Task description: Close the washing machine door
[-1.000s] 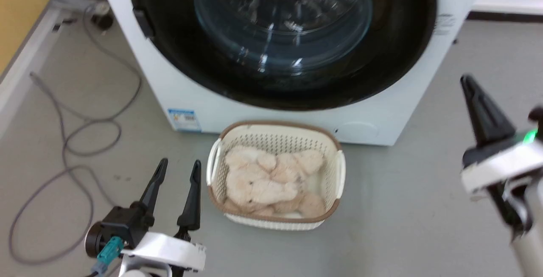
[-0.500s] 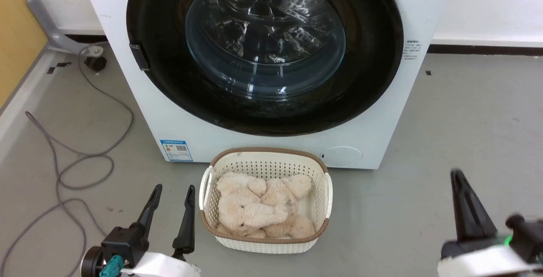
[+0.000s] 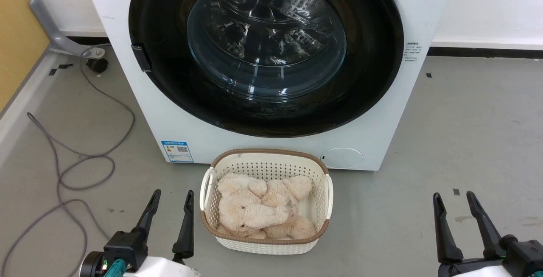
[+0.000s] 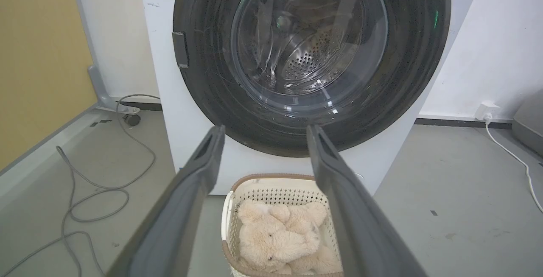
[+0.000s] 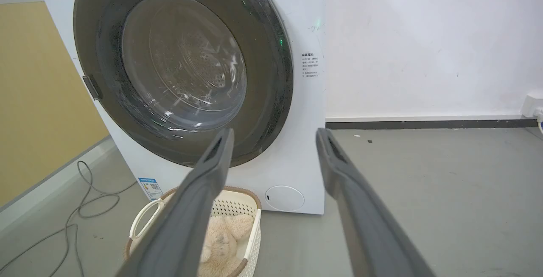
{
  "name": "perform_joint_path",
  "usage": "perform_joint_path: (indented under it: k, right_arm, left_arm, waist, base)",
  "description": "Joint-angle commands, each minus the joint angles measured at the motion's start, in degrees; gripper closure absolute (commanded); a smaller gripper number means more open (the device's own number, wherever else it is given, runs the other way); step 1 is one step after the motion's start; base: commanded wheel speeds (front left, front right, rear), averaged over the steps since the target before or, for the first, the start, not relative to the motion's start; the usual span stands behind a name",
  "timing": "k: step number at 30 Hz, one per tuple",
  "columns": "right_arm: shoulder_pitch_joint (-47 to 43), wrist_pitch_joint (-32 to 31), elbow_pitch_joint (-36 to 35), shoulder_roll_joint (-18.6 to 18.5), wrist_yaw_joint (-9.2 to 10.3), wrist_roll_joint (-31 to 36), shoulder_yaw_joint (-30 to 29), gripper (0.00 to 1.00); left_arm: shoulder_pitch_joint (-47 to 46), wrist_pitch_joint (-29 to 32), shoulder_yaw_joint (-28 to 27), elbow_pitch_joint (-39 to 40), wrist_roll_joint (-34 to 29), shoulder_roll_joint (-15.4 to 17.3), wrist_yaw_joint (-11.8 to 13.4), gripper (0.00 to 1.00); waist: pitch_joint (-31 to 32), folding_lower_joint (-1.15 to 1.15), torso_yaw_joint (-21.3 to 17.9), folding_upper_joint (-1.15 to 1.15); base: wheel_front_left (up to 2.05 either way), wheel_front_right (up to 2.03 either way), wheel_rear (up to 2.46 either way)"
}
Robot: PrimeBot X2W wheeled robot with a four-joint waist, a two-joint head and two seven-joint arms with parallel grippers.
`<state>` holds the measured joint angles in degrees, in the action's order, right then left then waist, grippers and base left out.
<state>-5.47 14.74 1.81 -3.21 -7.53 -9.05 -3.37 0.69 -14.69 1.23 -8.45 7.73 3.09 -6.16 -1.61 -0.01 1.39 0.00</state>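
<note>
At twelve o'clock in the head view we have the washing machine door [image 3: 266, 52], set in the front of the washing machine [image 3: 373, 141]. Its black ring looks flush with the white panel all round. The right wrist view says the same, with no gap showing at the rim.

Down at seven o'clock the left pincer [image 3: 173, 193] has its fingers spread wide and nothing between them. At five o'clock the right pincer [image 3: 453, 195] is just as wide and just as empty. Both are well apart from the door.

The worry, as we read it, is the catch. Flush is not the same as latched, and we cannot tell whether it has clicked, so a door only resting there could drift back out. If an arm goes in for a firmer push, the basket [image 3: 271, 153] with its plush toy [image 3: 258, 213] is at six o'clock, just in front of the machine, and a low elbow could knock it. The cable [image 3: 63, 175] loops on the floor at nine o'clock, where a wheel could catch it.

The door stands upright, its bulging window facing straight out at us. It is round, so it has no long axis to speak of. The dark block [image 3: 141, 57] sits at nine o'clock on the ring.
</note>
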Motion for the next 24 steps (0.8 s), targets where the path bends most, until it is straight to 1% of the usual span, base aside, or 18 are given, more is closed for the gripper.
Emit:
perform_joint_path:
  k: [1,10,11,14,24]
  right_arm:
    - [-0.46,0.26,-0.05,0.31,0.04,-0.06,0.01,0.0]
    - [-0.14,0.26,-0.45,0.33,0.04,-0.86,0.49,0.0]
    - [-0.08,0.26,-0.6,0.33,0.04,-0.9,0.57,1.0]
    - [0.04,-0.03,-0.22,0.04,0.0,-0.31,0.43,1.0]
    - [0.45,-1.17,-0.34,0.07,0.0,0.41,0.66,1.0]
  left_arm:
    - [0.45,-0.3,-0.11,-0.09,-0.23,-0.03,0.18,0.0]
    - [0.07,-0.3,-0.48,-0.15,-0.5,-0.09,0.25,0.0]
    - [0.05,-0.3,-0.43,-0.21,-0.56,-0.1,0.26,1.0]
    - [-0.01,0.05,-0.25,-0.09,-0.25,-0.03,0.0,1.0]
    - [-0.06,1.19,-0.33,0.55,-0.82,-0.05,0.48,1.0]
  waist:
    - [-0.04,0.01,-0.01,0.0]
    - [-0.37,0.01,-0.03,0.0]
    - [-0.46,0.01,-0.04,0.0]
    - [-0.44,0.01,-0.04,0.0]
    - [-0.28,0.01,-0.14,0.0]
  base:
    - [0.0,0.0,0.0]
    - [0.0,0.0,0.0]
    - [0.0,0.0,0.0]
    - [0.0,0.0,0.0]
    - [0.0,0.0,0.0]
